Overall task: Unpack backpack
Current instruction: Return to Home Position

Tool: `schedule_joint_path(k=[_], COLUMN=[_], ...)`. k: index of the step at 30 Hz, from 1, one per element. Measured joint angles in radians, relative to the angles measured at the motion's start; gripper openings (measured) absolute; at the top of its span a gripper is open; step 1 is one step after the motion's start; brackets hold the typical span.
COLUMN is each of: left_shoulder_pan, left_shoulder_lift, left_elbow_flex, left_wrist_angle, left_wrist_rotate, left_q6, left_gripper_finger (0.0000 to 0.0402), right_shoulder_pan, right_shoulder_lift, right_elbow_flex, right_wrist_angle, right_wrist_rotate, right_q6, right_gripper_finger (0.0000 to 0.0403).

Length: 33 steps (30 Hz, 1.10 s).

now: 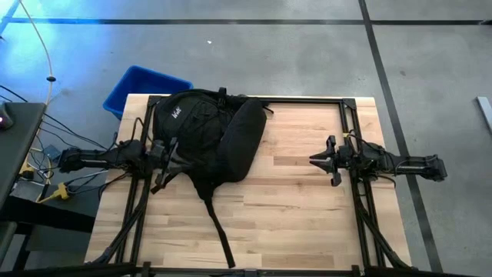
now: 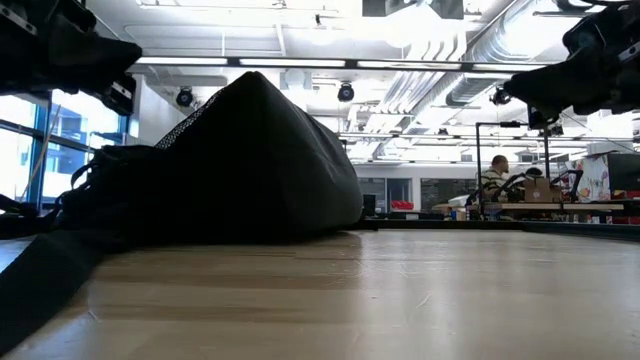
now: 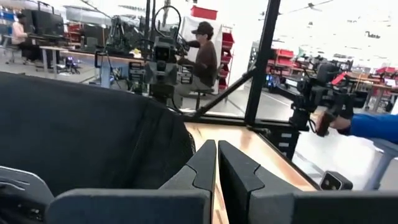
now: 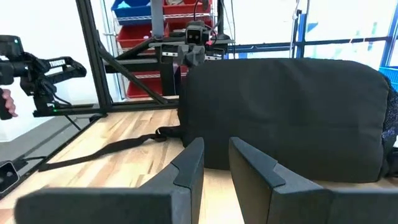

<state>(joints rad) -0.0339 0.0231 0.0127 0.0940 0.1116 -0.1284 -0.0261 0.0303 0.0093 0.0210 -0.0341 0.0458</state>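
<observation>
The black backpack [image 1: 207, 135] lies flat on the far left part of the wooden table, and one long strap [image 1: 219, 231] trails toward the near edge. It fills the left of the low view [image 2: 240, 160]. My left gripper [image 1: 171, 159] hovers level over the backpack's left edge, fingers shut [image 3: 216, 158], with the fabric [image 3: 81, 130] just beside them. My right gripper [image 1: 314, 160] waits at the right, pointing level toward the backpack [image 4: 286, 106]. Its fingers are a little apart [image 4: 214, 158] with nothing between them.
A blue bin [image 1: 142, 88] stands on the floor beyond the table's far left corner. Black frame rails [image 1: 307, 100] run along the far edge and down both sides. Bare wood [image 1: 300, 208] lies between the backpack and my right gripper. A person's blue sleeve [image 3: 373, 124] shows past the table.
</observation>
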Motion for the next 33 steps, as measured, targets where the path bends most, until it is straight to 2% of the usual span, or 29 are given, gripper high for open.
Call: schedule_joint_path(k=[11, 33], left_shoulder_pan=[-0.002, -0.002], left_shoulder_lift=[0.0, 0.0], left_elbow_flex=[0.0, 0.0], left_wrist_angle=[-0.024, -0.023], left_wrist_rotate=[-0.002, -0.004], left_q6=[-0.001, 0.0], left_gripper_finger=[0.0, 0.0], right_shoulder_pan=[0.0, 0.0], right_shoulder_lift=[0.0, 0.0], right_elbow_flex=[0.0, 0.0], right_wrist_angle=[-0.002, -0.002], right_wrist_rotate=[0.0, 0.0], right_q6=[0.087, 0.085], right_gripper_finger=[0.0061, 0.0061])
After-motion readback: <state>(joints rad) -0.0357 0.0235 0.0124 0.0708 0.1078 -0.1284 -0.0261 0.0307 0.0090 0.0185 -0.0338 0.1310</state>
